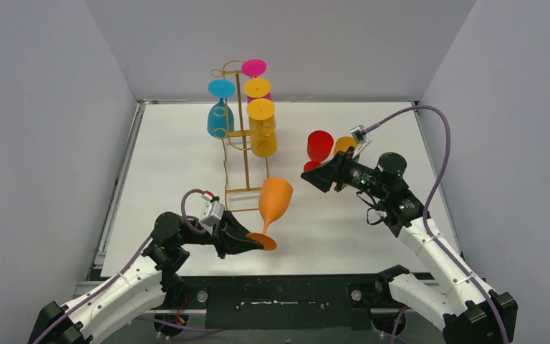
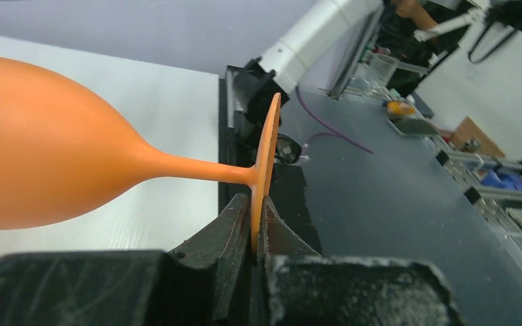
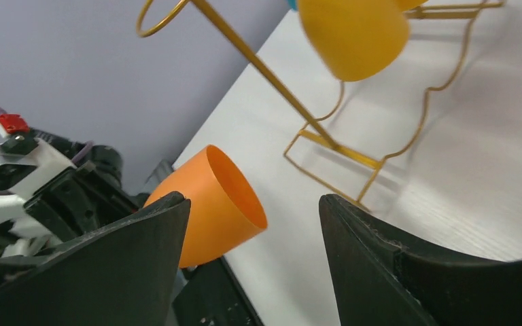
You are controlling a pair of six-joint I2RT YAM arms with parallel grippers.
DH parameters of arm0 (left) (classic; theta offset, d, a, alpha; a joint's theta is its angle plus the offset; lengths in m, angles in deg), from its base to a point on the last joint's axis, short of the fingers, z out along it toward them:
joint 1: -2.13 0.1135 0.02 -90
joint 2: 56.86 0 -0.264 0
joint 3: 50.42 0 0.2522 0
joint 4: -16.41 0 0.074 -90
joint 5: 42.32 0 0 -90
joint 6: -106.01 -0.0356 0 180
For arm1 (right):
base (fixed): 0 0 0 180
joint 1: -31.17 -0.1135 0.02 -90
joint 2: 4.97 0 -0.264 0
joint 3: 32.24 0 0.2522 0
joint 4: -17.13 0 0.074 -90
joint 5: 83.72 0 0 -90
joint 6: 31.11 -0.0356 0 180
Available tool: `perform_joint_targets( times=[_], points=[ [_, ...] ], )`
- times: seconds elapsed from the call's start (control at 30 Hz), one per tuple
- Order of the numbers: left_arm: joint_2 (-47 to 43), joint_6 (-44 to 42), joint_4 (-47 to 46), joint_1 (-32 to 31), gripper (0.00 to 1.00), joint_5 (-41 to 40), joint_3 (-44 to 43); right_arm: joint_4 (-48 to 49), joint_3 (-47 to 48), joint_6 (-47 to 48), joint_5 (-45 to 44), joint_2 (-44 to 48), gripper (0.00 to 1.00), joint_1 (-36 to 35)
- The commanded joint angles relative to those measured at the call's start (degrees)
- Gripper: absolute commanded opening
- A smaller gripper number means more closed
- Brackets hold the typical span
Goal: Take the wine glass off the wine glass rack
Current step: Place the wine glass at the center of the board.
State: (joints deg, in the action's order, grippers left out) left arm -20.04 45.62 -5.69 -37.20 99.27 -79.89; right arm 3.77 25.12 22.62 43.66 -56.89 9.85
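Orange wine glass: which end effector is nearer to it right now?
Left. The left end effector is shut on the foot of the orange wine glass. The right end effector is open, off to the glass's right, not touching it.

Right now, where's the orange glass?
Top view: the orange glass is front-centre and tilted, with its foot clamped in the left pincer and its bowl just right of the gold rack base.

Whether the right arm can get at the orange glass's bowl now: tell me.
Probably yes. The right gripper is open and faces the orange wine glass with nothing between; the rack stands to one side. The left gripper pinches only its foot.
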Motion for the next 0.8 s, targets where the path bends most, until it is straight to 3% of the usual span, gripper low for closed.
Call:
perform_joint_targets(
  times=[0.0,0.4,0.47,0.6,0.77],
  points=[
    [1.4,-5.4,-15.1,-3.1,0.0,7.5,0.6,14.3,-1.2,-8.3,16.0,-3.0,0.71,0.2],
    [4.8,-3.7,-20.8,-7.6,0.0,8.6,1.8,30.6,-4.4,-18.0,29.7,-4.7,0.72,-2.7],
    [5.4,-2.4,-23.3,-7.8,0.0,8.5,2.2,29.2,-3.5,-16.4,31.7,-6.1,0.72,-6.1],
    [4.9,-0.2,-26.2,-7.9,0.0,9.9,2.5,15.6,1.1,-5.2,28.8,-7.8,0.68,-12.3],
    [0.7,-5.7,-14.1,-8.0,0.0,10.4,1.3,15.0,0.7,-4.7,29.7,-6.2,0.63,-12.5]
  ],
)
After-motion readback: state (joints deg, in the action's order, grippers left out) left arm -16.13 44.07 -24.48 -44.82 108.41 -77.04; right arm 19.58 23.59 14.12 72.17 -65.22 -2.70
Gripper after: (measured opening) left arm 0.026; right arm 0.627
